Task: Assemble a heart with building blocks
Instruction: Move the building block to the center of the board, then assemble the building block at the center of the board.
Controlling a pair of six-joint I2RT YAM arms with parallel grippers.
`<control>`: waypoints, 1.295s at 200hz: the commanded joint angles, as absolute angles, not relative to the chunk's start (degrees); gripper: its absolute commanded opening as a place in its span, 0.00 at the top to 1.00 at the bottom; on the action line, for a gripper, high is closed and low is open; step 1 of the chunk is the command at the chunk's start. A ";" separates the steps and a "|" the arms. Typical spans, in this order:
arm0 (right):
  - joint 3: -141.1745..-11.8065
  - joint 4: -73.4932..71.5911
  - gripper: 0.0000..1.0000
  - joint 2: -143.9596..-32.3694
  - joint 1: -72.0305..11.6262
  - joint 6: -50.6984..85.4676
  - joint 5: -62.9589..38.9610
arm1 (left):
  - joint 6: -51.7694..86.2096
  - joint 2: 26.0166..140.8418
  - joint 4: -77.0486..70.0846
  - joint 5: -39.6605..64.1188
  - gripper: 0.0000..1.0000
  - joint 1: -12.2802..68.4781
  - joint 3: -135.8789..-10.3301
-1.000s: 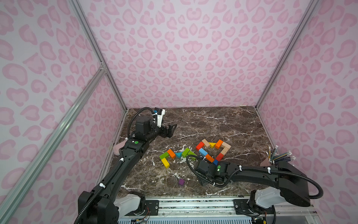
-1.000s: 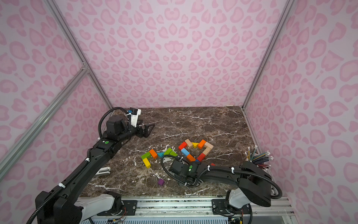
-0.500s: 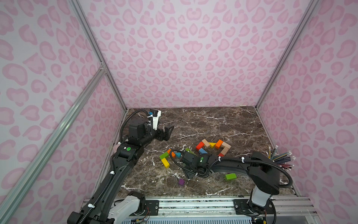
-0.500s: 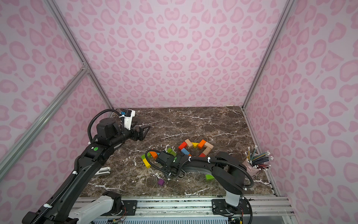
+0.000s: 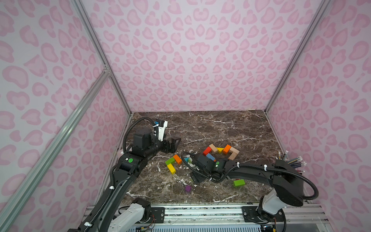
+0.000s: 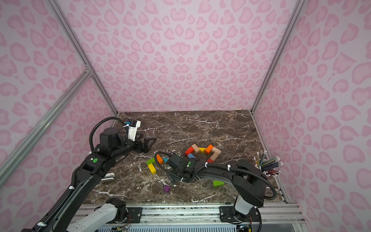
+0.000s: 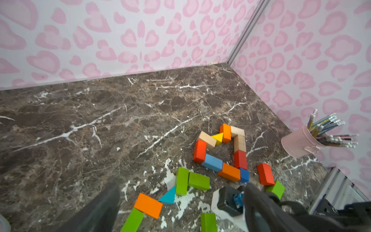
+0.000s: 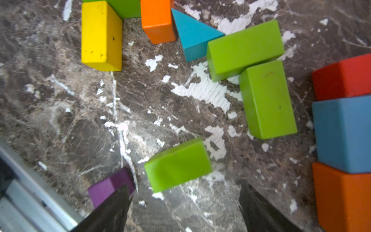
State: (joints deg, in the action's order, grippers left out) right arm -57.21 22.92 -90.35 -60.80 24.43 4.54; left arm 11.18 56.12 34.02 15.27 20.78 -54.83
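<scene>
The right hand [image 8: 183, 192] is spread, a green brick [image 8: 177, 164] lying untouched on the desk [image 8: 160, 100] just before it (near the ring of building blocks [image 5: 226, 149]), while the left hand [image 5: 176, 143] hangs spread and empty.

Loose blocks [image 5: 171, 168] lie left of the block ring [image 5: 226, 148]; pencil cup [image 7: 298, 145] right.

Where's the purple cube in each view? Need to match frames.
Top view: purple cube sits alone near the front edge of the table.
Top view: same spot.
Left wrist: not in it.
Right wrist, next to the loose green brick.
Shared landmark: teal wedge, in all four.
</scene>
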 commanded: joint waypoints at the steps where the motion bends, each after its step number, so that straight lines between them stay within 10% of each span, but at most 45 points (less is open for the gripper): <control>1: -53.28 20.31 0.11 -84.71 -60.32 24.84 2.25 | 13.39 56.75 38.51 8.17 0.02 24.40 -54.11; 154: -37.88 29.87 0.11 -39.96 -59.68 31.60 5.43 | 24.82 75.91 34.74 -2.87 0.09 48.25 -46.67; 259: -36.60 31.29 0.10 -28.47 -59.26 31.84 6.02 | 23.73 91.93 36.13 -9.55 0.28 57.60 -49.83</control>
